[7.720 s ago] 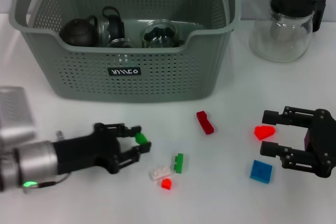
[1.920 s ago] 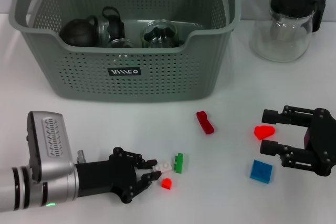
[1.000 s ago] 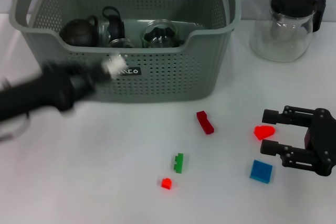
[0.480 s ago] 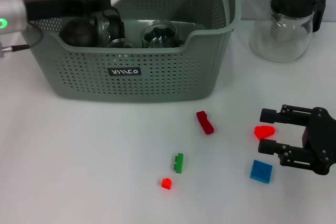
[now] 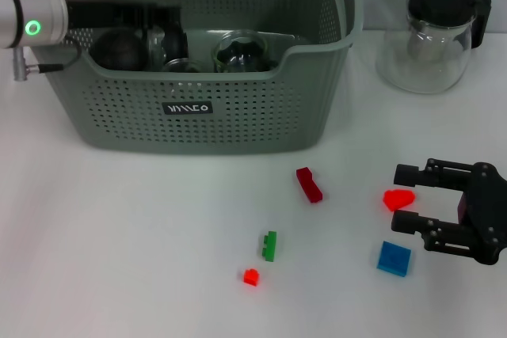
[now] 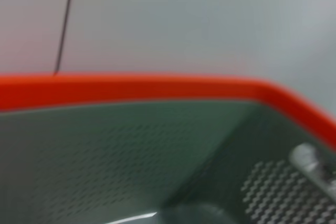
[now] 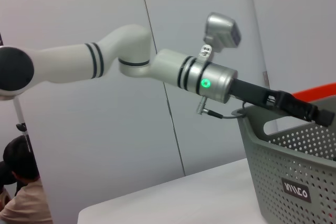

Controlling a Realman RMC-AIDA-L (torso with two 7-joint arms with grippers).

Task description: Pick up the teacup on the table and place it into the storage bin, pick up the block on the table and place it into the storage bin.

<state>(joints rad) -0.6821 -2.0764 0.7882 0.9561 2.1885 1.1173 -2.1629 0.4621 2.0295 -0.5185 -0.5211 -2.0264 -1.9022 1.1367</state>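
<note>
— Over the left end of the storage bin (image 5: 198,108): left gripper (image 5: 165,15), reaching in above a dark pot (image 5: 117,47). Grip there? Cannot tell.

— Down on the surface (image 5: 119,219), well clear of the bin: dark red block (image 5: 309,184), green block (image 5: 270,245), small red block (image 5: 251,276), blue block (image 5: 394,259). No teacup seen outside the bin; glass cup (image 5: 242,51) already inside.

— And on the right side?

— Right gripper (image 5: 402,198), fingers (image 5: 412,173) spread wide and empty, with a red piece (image 5: 396,199) seemingly between them. Height above it hard to judge.

— Handling?

— Probably light, stiff plastic, smooth-sided, not fragile. Best pinched across the two long flat sides, low and centred. Likely to skid or tip if nudged by one finger first.

— Anything in the way?

— Little. Green and small red blocks near each other, so better approached from above. Blue block just beside the right gripper. Glass jug (image 5: 432,37) beside the bin's right end: fragile, worth a wide berth on the way over the rim.
</note>
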